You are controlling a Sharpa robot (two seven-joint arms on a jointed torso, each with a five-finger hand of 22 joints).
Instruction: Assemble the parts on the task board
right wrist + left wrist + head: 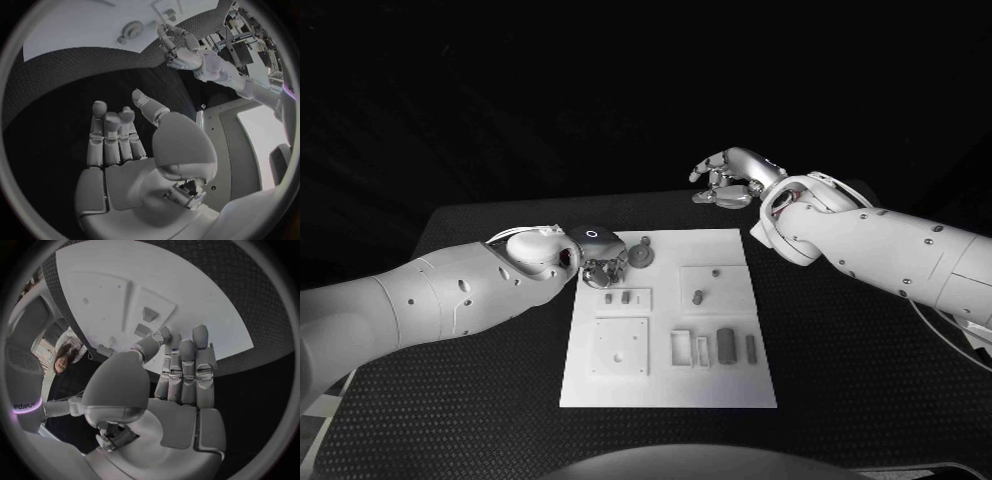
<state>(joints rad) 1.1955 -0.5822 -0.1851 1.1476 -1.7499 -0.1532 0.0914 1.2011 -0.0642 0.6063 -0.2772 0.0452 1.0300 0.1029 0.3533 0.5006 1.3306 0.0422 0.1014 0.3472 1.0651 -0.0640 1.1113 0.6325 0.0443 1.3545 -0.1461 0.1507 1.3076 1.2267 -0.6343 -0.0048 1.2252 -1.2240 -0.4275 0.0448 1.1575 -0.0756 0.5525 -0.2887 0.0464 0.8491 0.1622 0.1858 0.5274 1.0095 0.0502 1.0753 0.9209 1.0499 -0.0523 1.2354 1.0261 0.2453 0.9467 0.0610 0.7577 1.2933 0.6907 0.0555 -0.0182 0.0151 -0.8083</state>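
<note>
Black tabletop (473,400) carries the white task board (668,390), grey parts (726,347) lying across it. Left hand (603,268) is down low, fingers nearly closed, over the board's far-left corner. Right hand (733,178) hangs beyond the board, holding nothing, fingers apart.

We take this for a robotics lab or test cell. A black textured table (848,400) stands against a dark backdrop, carrying a white task board (668,385) with raised fixture blocks and small grey parts (726,345) set out on it, a bench exercise rather than household work. Past the table's edge, the right wrist view shows cluttered racks of equipment (240,47) and pale floor panels (262,130).
</note>
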